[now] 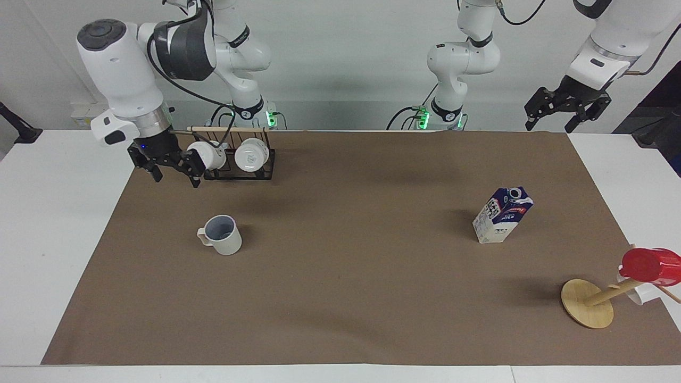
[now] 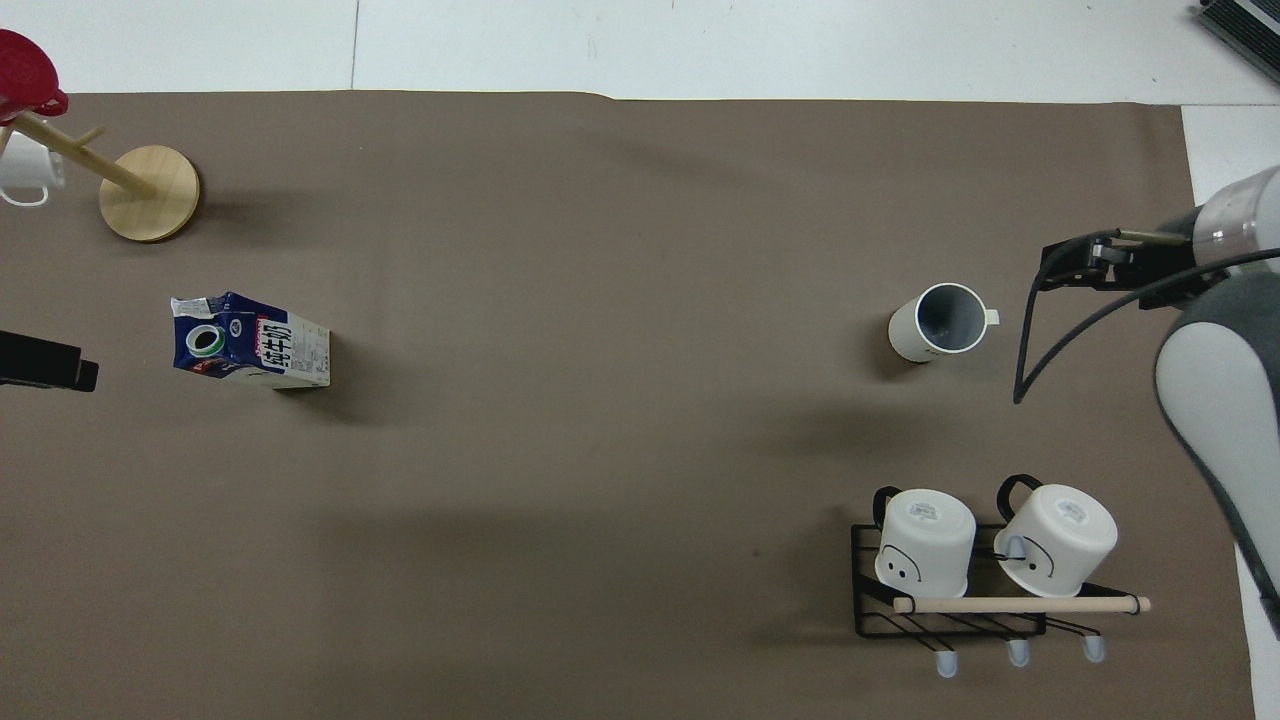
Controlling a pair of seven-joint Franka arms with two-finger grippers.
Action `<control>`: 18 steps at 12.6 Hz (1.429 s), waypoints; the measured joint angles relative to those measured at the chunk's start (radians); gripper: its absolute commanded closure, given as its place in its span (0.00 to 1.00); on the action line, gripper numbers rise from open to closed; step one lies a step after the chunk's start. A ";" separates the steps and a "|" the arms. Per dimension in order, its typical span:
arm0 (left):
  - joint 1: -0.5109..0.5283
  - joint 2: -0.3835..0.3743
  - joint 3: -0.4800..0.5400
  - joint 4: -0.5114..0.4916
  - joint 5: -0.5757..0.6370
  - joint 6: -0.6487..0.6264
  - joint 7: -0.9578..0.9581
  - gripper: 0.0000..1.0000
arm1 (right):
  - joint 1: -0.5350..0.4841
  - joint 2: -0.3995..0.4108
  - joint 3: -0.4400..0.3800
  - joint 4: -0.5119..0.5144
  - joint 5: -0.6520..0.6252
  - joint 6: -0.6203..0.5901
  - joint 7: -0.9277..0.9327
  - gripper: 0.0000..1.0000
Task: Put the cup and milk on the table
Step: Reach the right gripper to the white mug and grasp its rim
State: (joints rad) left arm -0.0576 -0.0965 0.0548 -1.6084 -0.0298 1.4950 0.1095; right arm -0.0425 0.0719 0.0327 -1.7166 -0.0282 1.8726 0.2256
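The right gripper (image 1: 171, 171) hangs in the upper left of the facing view, fingers apart and holding nothing, in front of the black wire rack (image 1: 239, 169) that carries two white mugs (image 1: 251, 154) on their sides. The cup (image 1: 223, 234) stands upright on the brown sheet of the table (image 1: 340, 319) in the left half of that view, below the gripper, its loop handle turned toward the right arm's end. In the overhead view the same gripper (image 2: 1085, 268) shows at the right edge, beside the cup (image 2: 938, 322) and apart from it.

The milk carton (image 1: 501, 214) stands in the right half of the facing view, leaning a little by the look of it. The left gripper (image 1: 564, 111) waits in the upper right corner, jaws spread, empty.

From here I'd worry about the rack: the right wrist and its cable only look very close to the nearer mug, but a careless swing could knock it off its peg. The cup is light, so a finger landing on its rim rather than around the wall could tip it. The carton, if it really leans, may topple at a sideways nudge. The red cup (image 1: 650, 266) on the wooden mug tree (image 1: 588, 309) looks safely clear.
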 measured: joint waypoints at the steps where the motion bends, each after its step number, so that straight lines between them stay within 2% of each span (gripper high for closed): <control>1: 0.000 0.000 0.000 0.000 0.000 0.000 0.000 0.00 | 0.001 0.009 0.000 -0.022 0.000 0.020 0.051 0.00; 4: 0.000 0.000 0.000 0.000 0.000 0.000 0.000 0.00 | 0.005 0.029 0.001 -0.080 0.000 0.036 0.189 0.00; 7: 0.000 0.000 0.000 0.000 0.000 0.000 0.000 0.00 | 0.006 0.038 0.001 -0.133 0.000 0.109 0.260 0.00; 13: 0.000 0.000 0.000 0.000 0.000 0.000 0.000 0.00 | 0.006 0.082 0.001 -0.160 0.000 0.121 0.379 0.00; 15: 0.000 0.000 0.000 0.000 0.000 0.000 0.000 0.00 | 0.006 0.094 0.001 -0.165 0.001 0.127 0.408 0.14; 18: 0.000 0.000 0.000 0.000 0.000 0.000 0.000 0.00 | 0.005 0.123 0.000 -0.175 0.007 0.136 0.422 0.25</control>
State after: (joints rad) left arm -0.0576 -0.0965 0.0548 -1.6084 -0.0298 1.4950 0.1095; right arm -0.0378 0.1946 0.0328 -1.8915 -0.0217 2.0089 0.6476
